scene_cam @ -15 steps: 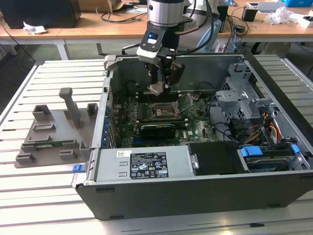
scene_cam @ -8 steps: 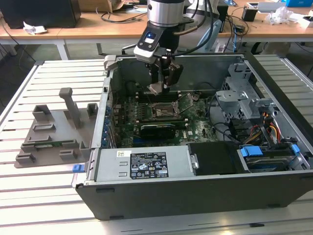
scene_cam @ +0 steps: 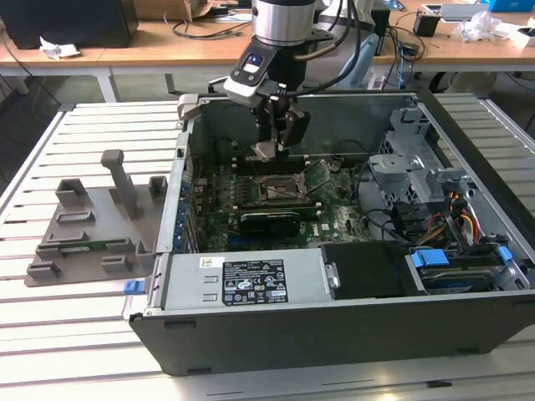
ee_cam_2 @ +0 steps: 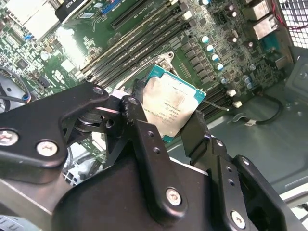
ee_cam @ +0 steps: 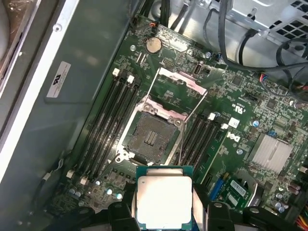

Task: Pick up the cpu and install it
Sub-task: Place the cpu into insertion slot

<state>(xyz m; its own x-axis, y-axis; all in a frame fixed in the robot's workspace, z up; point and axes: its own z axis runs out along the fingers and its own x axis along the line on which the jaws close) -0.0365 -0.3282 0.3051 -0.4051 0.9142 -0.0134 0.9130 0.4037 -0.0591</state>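
"Gripper (scene_cam: 272,149) first: where is it, and what is it carrying?"

"It hangs from the arm inside an open computer case (scene_cam: 334,334) that lies on a slatted table (scene_cam: 84,351). Its two black fingers (ee_cam_2: 139,125) are closed on opposite edges of the cpu (ee_cam_2: 171,108), a flat square chip with a dull silver top and a thin green rim."

"Where is the cpu relative to the board?"

"Held in the air above the green motherboard (ee_cam: 240,96), not touching it. In the first wrist view the cpu (ee_cam: 163,199) is near the socket (ee_cam: 150,137), and its silver face is turned towards the camera. In the exterior view the chip (scene_cam: 264,151) hangs tilted."

"And the socket?"

"Its dark square bed of contacts is uncovered. The metal load frame (ee_cam: 180,82) is hinged up and open. Black memory slots (ee_cam: 110,120) run along both sides."

"Anything outside the case?"

"A grey plastic fixture plate (scene_cam: 84,225) with upright posts rests on the table, on the exterior view's left, well apart from the gripper."
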